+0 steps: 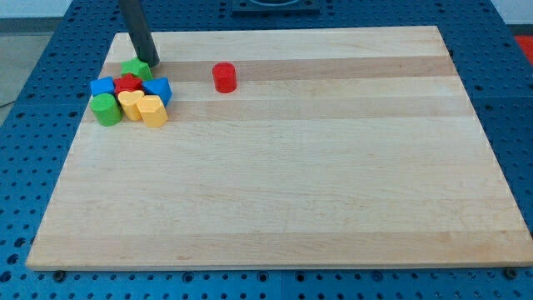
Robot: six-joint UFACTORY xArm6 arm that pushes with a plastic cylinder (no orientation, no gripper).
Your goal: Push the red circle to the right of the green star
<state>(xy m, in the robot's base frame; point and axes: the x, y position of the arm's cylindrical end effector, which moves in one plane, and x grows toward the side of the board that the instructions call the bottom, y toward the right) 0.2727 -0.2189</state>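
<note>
The red circle is a short red cylinder standing alone on the wooden board, toward the view's top left. The green star sits to its left at the top of a tight cluster of blocks. My tip is at the green star's upper right edge, touching or nearly touching it, and well to the left of the red circle. The rod rises up out of the view's top.
The cluster below the green star holds a red block, a blue block at its left, a blue block at its right, a green cylinder and two yellow blocks. The board's left edge is close.
</note>
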